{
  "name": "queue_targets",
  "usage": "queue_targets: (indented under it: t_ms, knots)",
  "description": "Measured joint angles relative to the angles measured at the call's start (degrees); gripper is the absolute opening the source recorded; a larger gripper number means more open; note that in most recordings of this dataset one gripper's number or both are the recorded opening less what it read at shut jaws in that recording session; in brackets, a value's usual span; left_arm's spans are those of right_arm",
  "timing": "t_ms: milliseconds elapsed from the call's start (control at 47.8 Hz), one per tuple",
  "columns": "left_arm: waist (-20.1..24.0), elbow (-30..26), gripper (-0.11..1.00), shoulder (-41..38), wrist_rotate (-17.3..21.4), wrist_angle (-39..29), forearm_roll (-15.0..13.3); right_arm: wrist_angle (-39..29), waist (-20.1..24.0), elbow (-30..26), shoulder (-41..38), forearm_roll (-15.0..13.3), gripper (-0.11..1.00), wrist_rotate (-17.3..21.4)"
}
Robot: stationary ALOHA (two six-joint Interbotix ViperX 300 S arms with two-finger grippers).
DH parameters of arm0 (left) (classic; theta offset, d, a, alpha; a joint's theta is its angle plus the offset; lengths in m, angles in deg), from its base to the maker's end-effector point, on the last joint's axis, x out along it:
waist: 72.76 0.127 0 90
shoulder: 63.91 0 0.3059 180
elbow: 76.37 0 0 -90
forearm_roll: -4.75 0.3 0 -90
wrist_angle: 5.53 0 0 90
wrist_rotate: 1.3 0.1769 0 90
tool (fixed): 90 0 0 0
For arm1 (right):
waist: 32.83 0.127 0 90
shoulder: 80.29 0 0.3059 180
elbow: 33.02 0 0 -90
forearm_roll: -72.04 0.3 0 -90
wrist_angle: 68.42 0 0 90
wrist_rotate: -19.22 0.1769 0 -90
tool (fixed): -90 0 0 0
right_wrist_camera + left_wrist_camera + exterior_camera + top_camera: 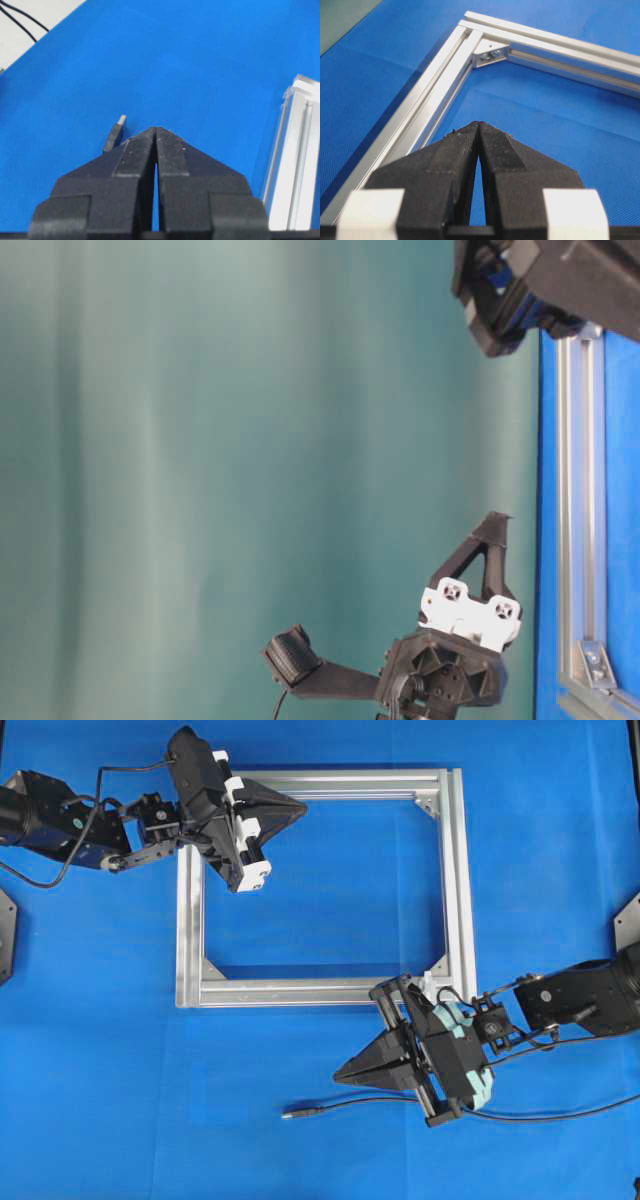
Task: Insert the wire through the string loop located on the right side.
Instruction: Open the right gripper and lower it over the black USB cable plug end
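Both grippers, left (296, 808) and right (345, 1072), are closed and empty, the wire (370, 1102) lies loose on the tabletop (100, 1070) just beside the right one, and the string loop, probably too faint to spot, could be missed.

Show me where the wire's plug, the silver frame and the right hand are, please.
wire (290, 1113): overhead view, on its plug tip.
silver frame (300, 990): overhead view, on its near bar.
right hand (340, 1074): overhead view, at its closed fingertips.
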Motion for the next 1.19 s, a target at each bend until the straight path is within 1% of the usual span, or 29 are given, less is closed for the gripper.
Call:
queue_targets:
  t_ms: [105, 167, 230, 251, 314, 460, 502, 544, 649, 795, 879, 1067, 1193]
  knots:
    - [0.1, 0.0, 0.00, 0.0, 0.1, 0.0, 0.0, 0.0, 0.3, 0.0, 0.0, 0.0, -0.03, 0.7]
    - [0.1, 0.1, 0.00, 0.0, 0.1, 0.0, 0.0, 0.0, 0.6, 0.0, 0.0, 0.0, 0.03, 1.1]
    - [0.2, 0.1, 0.00, 0.0, 0.1, 0.0, 0.0, 0.0, 0.8, -0.2, 0.0, 0.1, 0.12, 1.6]
    - [0.2, 0.1, 0.00, 0.0, 0.1, 0.0, 0.0, 0.0, 0.9, -0.3, 0.0, 0.2, 0.16, 1.8]
    - [0.3, 0.0, 0.00, 0.0, 0.1, 0.0, 0.1, 0.0, 1.1, -0.4, 0.0, 0.5, 0.33, 2.6]
    - [0.3, 0.1, 0.00, 0.0, 0.2, 0.0, 0.1, 0.2, 2.0, -0.5, 0.0, 2.2, 0.79, 2.9]
    - [0.3, 0.1, 0.00, 0.0, 0.2, 0.0, 0.1, 0.3, 2.3, -0.6, 0.0, 2.6, 0.88, 3.0]
    - [0.3, 0.1, 0.00, 0.0, 0.2, 0.0, 0.1, 0.3, 2.4, -0.5, 0.0, 2.9, 0.94, 2.9]
    - [0.4, 0.1, 0.00, 0.0, 0.2, 0.0, 0.1, 0.3, 2.4, -0.6, -0.1, 3.6, 0.90, 3.0]
    - [0.6, 0.0, 0.00, 0.0, 0.2, 0.0, 0.1, 0.3, 2.5, -0.5, 0.0, 4.2, 0.91, 3.0]
    - [0.6, 0.1, 0.00, 0.0, 0.2, 0.0, 0.1, 0.3, 2.7, -0.7, -0.1, 5.1, 0.91, 3.0]
    - [0.7, 0.1, 0.00, 0.0, 0.2, 0.0, 0.1, 0.2, 3.9, -1.4, -2.7, 8.2, 0.91, 3.0]
    - [0.7, 0.0, 0.00, 0.0, 0.2, 0.0, 0.1, 0.2, 5.0, -2.2, -6.0, 11.2, 0.91, 3.0]
